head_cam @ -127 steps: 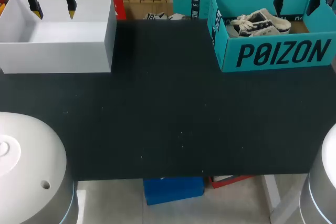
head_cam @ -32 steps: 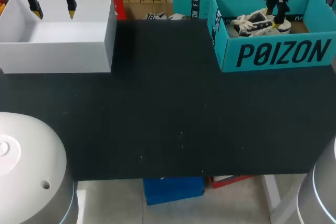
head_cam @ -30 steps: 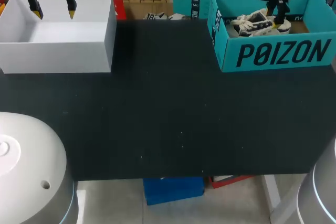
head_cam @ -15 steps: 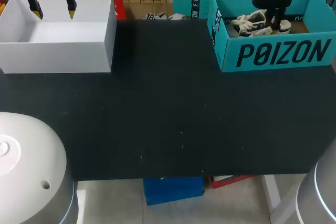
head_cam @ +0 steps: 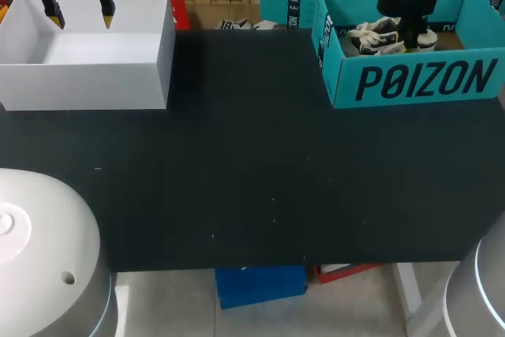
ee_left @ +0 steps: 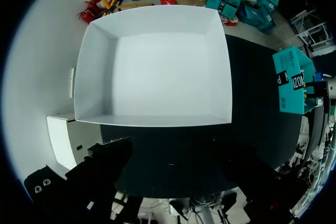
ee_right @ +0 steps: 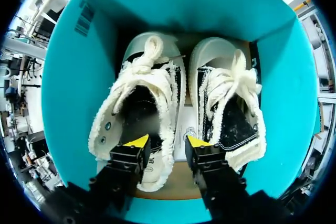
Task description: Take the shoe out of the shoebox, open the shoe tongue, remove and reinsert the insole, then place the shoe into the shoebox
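Note:
A teal shoebox (head_cam: 410,80) stands at the table's far right with a pair of dark canvas shoes with frayed cream edges inside. My right gripper (head_cam: 411,35) reaches down into it. In the right wrist view one finger of the right gripper (ee_right: 167,141) sits inside the collar of one shoe (ee_right: 144,51) and the other lies in the gap beside the second shoe (ee_right: 231,87), so they stand apart on either side of the first shoe's inner side wall, not yet pressing it. My left gripper (head_cam: 80,16) hangs open over the white box (head_cam: 87,84), holding nothing.
The white box (ee_left: 157,66) at the far left is open-topped, with nothing in it. The teal shoebox (ee_left: 290,80) shows far off across the black table (head_cam: 252,179). More teal boxes and shoes lie beyond the table's far edge.
My right gripper has come down from above the shoebox onto the shoes and drawn its fingers partly together around one shoe's side wall. The left arm has stayed still.

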### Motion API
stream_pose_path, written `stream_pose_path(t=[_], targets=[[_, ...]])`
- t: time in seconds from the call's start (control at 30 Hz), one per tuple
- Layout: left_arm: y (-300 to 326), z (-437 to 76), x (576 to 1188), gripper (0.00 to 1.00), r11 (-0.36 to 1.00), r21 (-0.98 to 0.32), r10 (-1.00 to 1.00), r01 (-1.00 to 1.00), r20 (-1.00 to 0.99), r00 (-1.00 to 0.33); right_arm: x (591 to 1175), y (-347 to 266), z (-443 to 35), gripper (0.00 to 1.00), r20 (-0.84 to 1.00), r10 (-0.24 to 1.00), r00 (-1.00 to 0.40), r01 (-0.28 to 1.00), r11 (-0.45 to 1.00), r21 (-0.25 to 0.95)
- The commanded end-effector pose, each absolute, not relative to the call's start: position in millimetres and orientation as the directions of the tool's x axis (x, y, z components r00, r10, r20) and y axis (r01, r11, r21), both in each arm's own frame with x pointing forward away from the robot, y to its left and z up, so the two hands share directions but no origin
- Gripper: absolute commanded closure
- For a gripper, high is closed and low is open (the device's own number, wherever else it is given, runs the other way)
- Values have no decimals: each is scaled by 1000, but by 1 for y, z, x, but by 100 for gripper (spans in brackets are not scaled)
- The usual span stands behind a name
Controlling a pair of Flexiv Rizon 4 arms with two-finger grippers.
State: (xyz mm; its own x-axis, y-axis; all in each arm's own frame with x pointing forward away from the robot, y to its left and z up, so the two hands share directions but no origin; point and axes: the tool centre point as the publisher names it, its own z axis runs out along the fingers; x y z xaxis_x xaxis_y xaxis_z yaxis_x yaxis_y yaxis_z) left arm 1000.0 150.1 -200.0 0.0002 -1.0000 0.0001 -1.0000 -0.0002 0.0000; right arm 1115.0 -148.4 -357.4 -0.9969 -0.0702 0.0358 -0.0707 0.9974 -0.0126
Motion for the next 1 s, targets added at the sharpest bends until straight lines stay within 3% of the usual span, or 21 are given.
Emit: stream_pose_path(t=[0.03,0.4,0.47,0.5,0.53,1.0], targets=[[150,-200,1000,0,0,0,-1000,-1000,0,0,1120,-147,-369,58,55,-71,-996,-71,997,-7],[150,-200,1000,0,0,0,-1000,-1000,0,0,1120,-148,-385,61,73,-55,-996,-55,998,6],[150,-200,1000,0,0,0,-1000,-1000,0,0,1120,-149,-388,71,73,-54,-996,-53,999,8],[150,-200,1000,0,0,0,-1000,-1000,0,0,1120,-149,-388,81,73,-52,-996,-52,999,8],[150,-200,1000,0,0,0,-1000,-1000,0,0,1120,-150,-389,100,73,-50,-996,-50,999,8],[150,-200,1000,0,0,0,-1000,-1000,0,0,1115,-150,-391,100,78,-45,-996,-44,999,17]])
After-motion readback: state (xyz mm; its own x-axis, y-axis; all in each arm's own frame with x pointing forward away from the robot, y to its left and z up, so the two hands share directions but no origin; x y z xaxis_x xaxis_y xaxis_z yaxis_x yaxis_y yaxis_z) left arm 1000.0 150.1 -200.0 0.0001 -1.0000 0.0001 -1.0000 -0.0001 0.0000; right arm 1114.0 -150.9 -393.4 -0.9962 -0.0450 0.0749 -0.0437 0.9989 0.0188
